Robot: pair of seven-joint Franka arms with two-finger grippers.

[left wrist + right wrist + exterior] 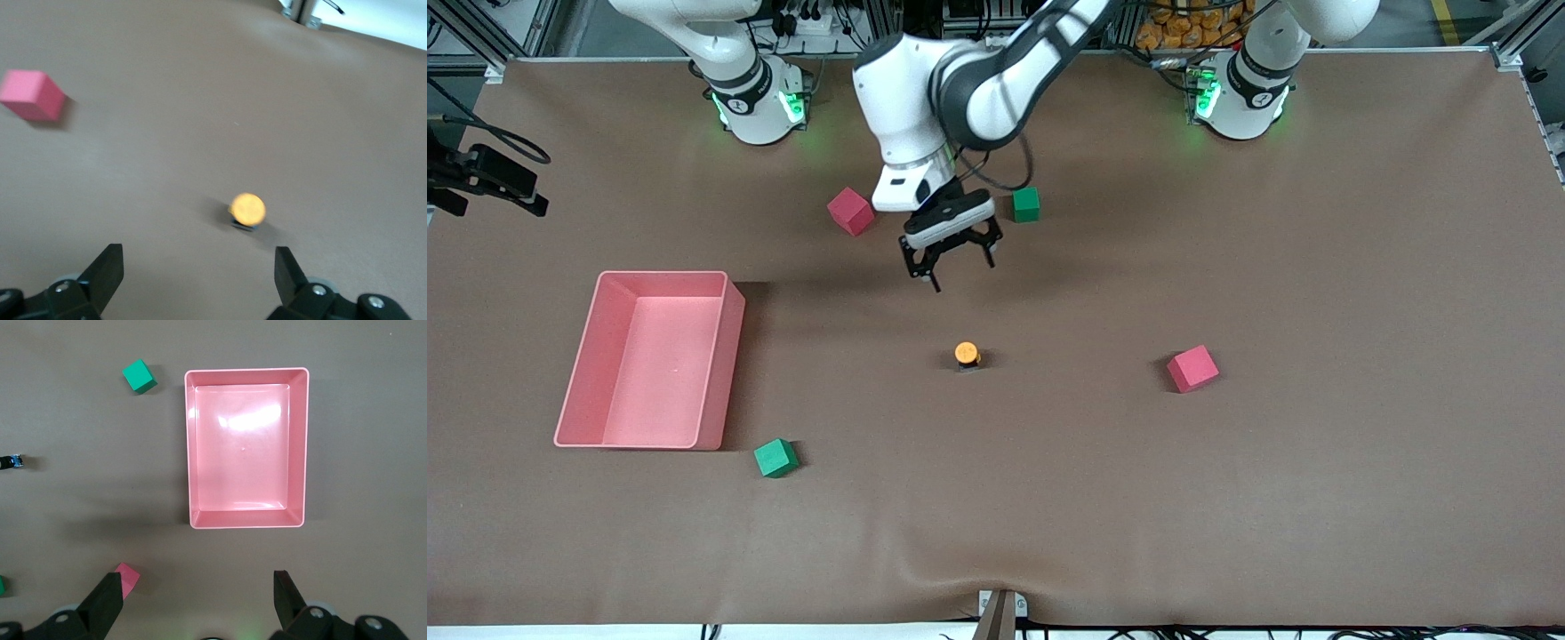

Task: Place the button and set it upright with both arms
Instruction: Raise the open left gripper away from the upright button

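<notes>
The button (967,355) stands on the brown table near its middle, orange cap up on a short black body. In the left wrist view the button (247,209) lies ahead of the open fingers, not between them. My left gripper (951,262) is open and empty in the air, over bare table between the button and the cubes near the bases; its wrist view shows it too (199,273). My right gripper (199,593) is open and empty, high up and at the left edge of the front view. The button (12,462) shows at the edge of the right wrist view.
A pink bin (729,356) stands toward the right arm's end and also shows in the right wrist view (247,371). Red cubes (850,211) (1192,368) and green cubes (1026,204) (775,458) lie scattered. A metal mount (1000,609) sits at the table's front edge.
</notes>
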